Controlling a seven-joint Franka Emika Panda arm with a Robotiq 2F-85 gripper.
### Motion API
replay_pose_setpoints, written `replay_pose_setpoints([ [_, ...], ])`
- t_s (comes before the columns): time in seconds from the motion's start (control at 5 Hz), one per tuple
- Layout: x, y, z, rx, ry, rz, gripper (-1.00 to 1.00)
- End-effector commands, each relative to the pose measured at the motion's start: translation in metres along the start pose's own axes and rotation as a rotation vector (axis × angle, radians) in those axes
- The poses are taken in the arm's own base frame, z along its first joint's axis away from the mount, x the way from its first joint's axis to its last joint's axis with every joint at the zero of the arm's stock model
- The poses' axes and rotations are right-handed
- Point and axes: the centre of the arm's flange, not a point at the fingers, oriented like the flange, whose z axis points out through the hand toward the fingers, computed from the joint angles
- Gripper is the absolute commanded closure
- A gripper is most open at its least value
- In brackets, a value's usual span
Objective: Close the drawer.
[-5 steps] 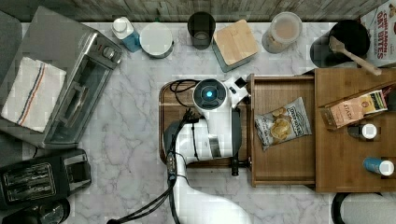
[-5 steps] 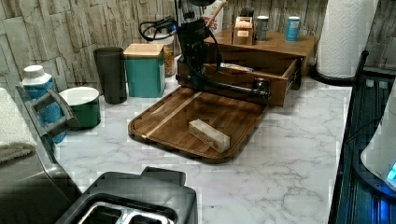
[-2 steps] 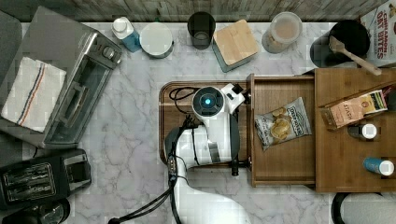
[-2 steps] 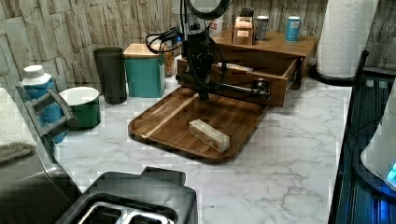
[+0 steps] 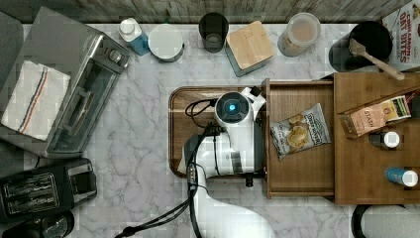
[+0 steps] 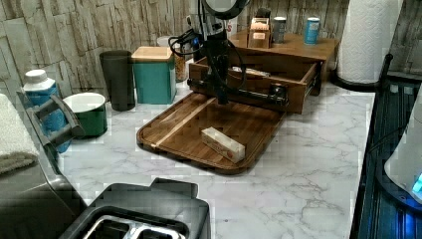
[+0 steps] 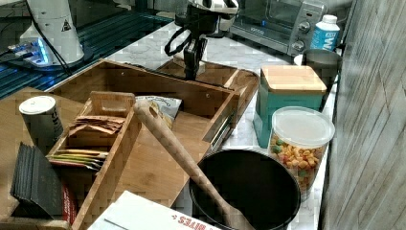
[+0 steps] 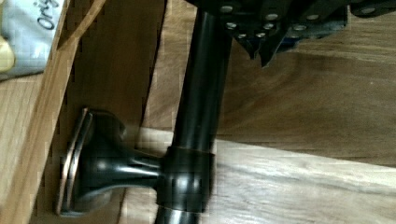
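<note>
The drawer stands pulled out of the cabinet toward the top view's left, with a bag of chips lying in it. Its flat front panel carries a black bar handle. My gripper hangs straight down in front of that panel, over the serving tray. In the wrist view my gripper is shut, its tips just beside the bar and on the side away from the drawer, with nothing held. From the right view my gripper shows behind the front wall.
A small pale block lies on the tray. A teal canister and dark cup stand behind the tray. The cabinet top bears bottles and packets. A toaster oven and toaster occupy the top view's left.
My gripper has come down in front of the drawer's front panel to handle height and shifted slightly toward the drawer. The drawer has not moved.
</note>
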Motion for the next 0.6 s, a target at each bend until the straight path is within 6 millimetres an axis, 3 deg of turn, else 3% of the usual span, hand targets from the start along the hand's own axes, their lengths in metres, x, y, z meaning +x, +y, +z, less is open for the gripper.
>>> replay_pose_setpoints([
  [0.2, -0.026, 0.157, -0.024, 0.023, 0.118, 0.152, 1.00],
  [0.4, -0.046, 0.203, -0.028, -0.002, 0.136, 0.214, 1.00],
  [0.6, -0.068, 0.268, -0.030, 0.034, 0.128, 0.250, 1.00],
])
